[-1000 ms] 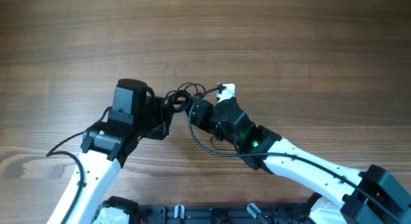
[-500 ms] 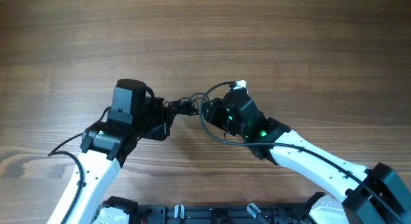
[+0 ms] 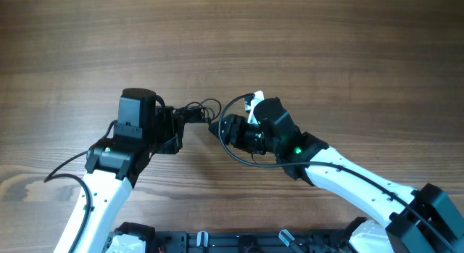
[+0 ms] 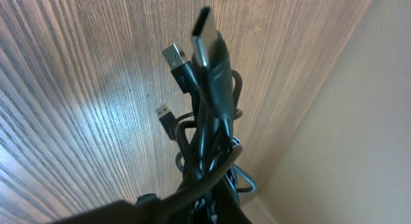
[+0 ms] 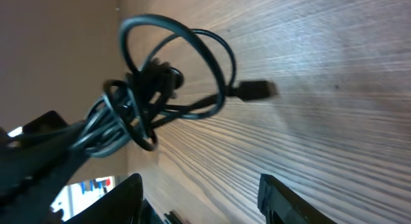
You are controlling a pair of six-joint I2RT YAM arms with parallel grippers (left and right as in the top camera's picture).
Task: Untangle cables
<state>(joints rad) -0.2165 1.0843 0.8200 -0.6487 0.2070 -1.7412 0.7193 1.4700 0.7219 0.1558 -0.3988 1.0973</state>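
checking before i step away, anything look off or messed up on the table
Nothing damaged or spilled. The only untidy thing is the cables: a tangled knot with loops and plug ends sticking out, clamped in the left gripper. The right gripper is open beside it, holding nothing.

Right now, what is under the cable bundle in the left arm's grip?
Only bare wooden table shows beneath the cables; three plug ends stick out free. The tangle's base is covered where the left gripper has its jaws shut on it.

Black cables (image 3: 194,111) with silver plug tips; brown wood-grain table (image 3: 326,50).
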